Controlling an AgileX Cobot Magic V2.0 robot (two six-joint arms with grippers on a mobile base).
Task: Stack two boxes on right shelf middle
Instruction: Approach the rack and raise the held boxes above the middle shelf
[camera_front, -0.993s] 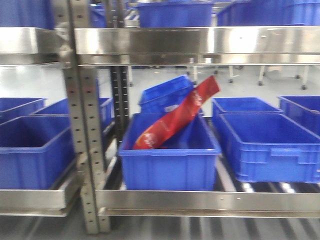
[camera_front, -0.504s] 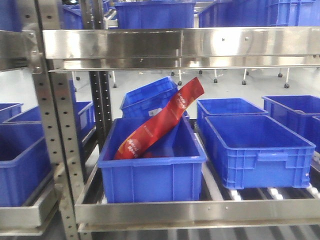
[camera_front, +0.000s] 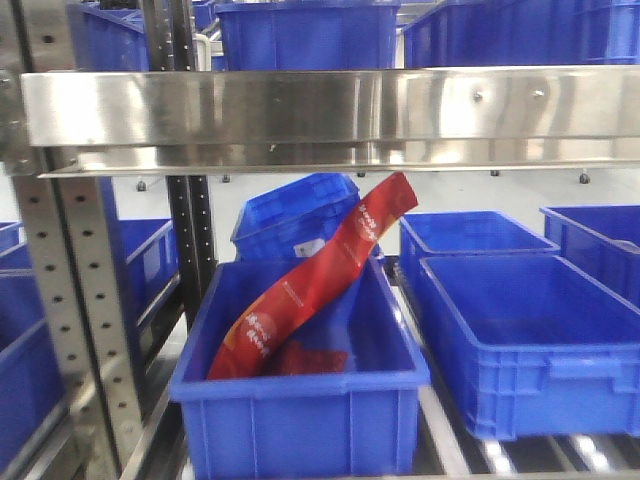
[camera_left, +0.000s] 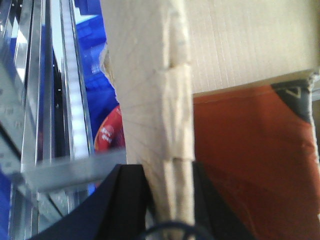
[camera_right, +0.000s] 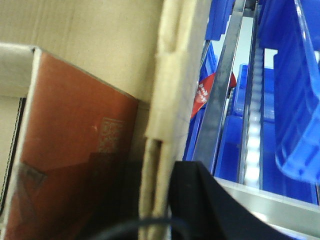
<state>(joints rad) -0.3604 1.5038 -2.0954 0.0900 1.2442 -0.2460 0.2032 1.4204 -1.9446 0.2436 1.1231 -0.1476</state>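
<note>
1. The left tool (camera_left: 167, 205) is clamping a wall edge of the cardboard box (camera_left: 235, 45). Its black fingers are pressing on either face, so the box is hanging from the pinch rather than resting on anything.
2. The right tool (camera_right: 155, 200) is gripping a cardboard edge the same way. This is probably the opposite wall of the same box (camera_right: 90, 40), though the wrist views are too close to be sure.
3. Gripping from two sides is likely serving to steady a wide, soft carton.
4. The box is not yet sitting on the steel shelf (camera_front: 330, 110), and the front view is not showing it.
5. A blue bin (camera_front: 300, 425) is holding a red bag (camera_front: 320, 280) on the level below, so that level is offering less room.
</note>
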